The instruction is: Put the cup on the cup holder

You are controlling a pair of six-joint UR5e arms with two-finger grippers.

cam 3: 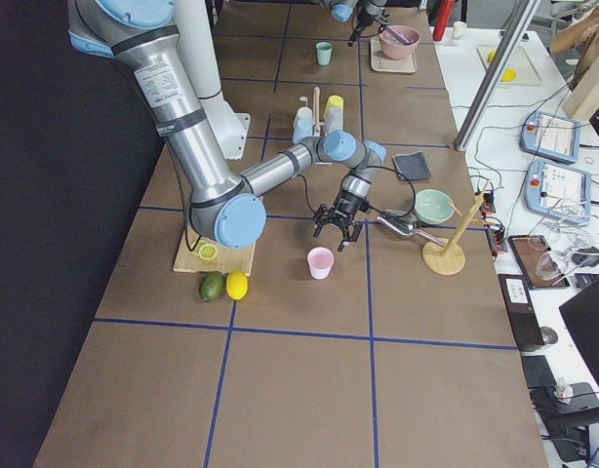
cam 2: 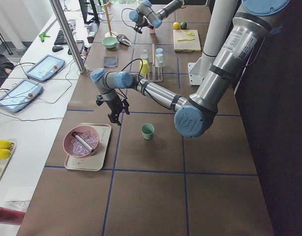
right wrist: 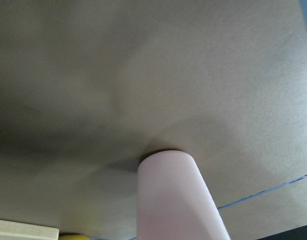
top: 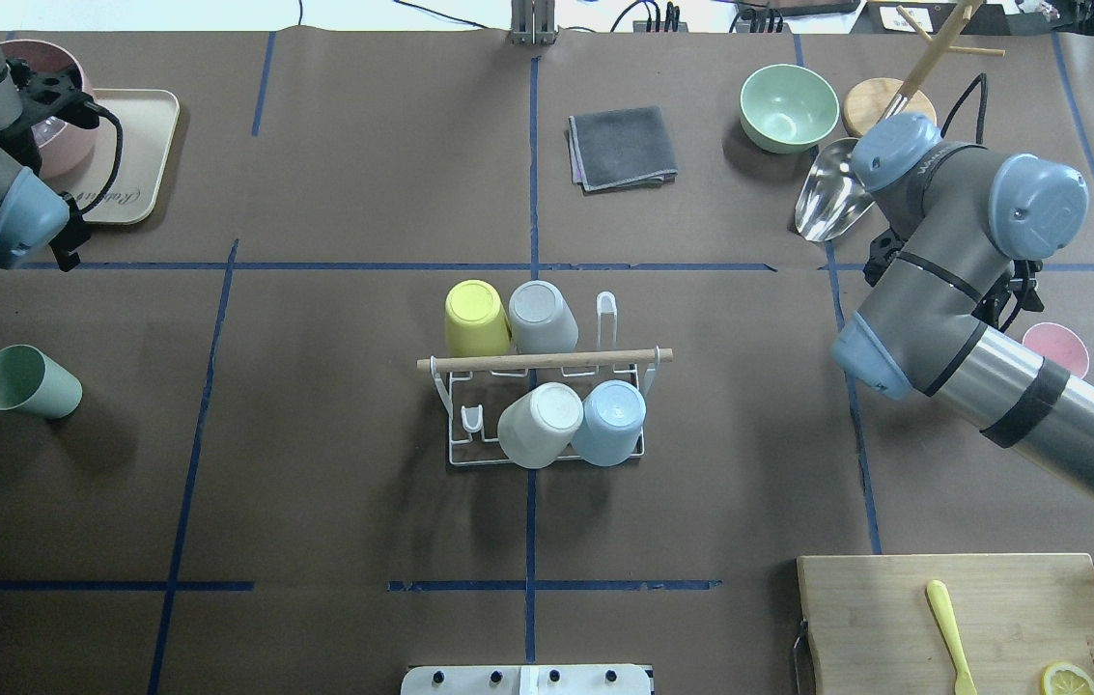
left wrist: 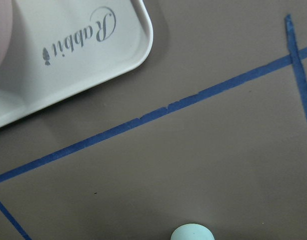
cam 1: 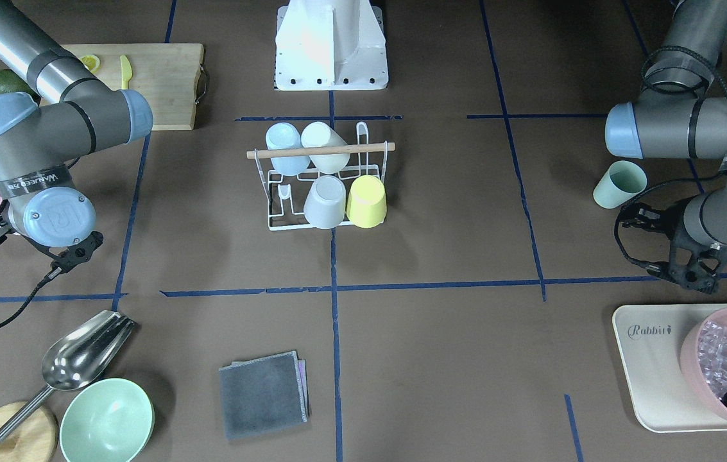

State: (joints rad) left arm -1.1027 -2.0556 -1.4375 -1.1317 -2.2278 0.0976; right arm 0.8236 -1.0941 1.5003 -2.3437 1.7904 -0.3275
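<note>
The white wire cup holder with a wooden rod handle stands mid-table. It holds yellow, grey, white and light blue cups upside down. A green cup stands alone on my left side, with my left gripper open and empty beyond it, near the tray. A pink cup stands on my right side, and my right gripper hovers open and empty just beside it. The pink cup fills the bottom of the right wrist view.
A cream tray holds a pink bowl of ice. A cutting board, a metal scoop, a green bowl, a grey cloth and a wooden stand lie around the edges.
</note>
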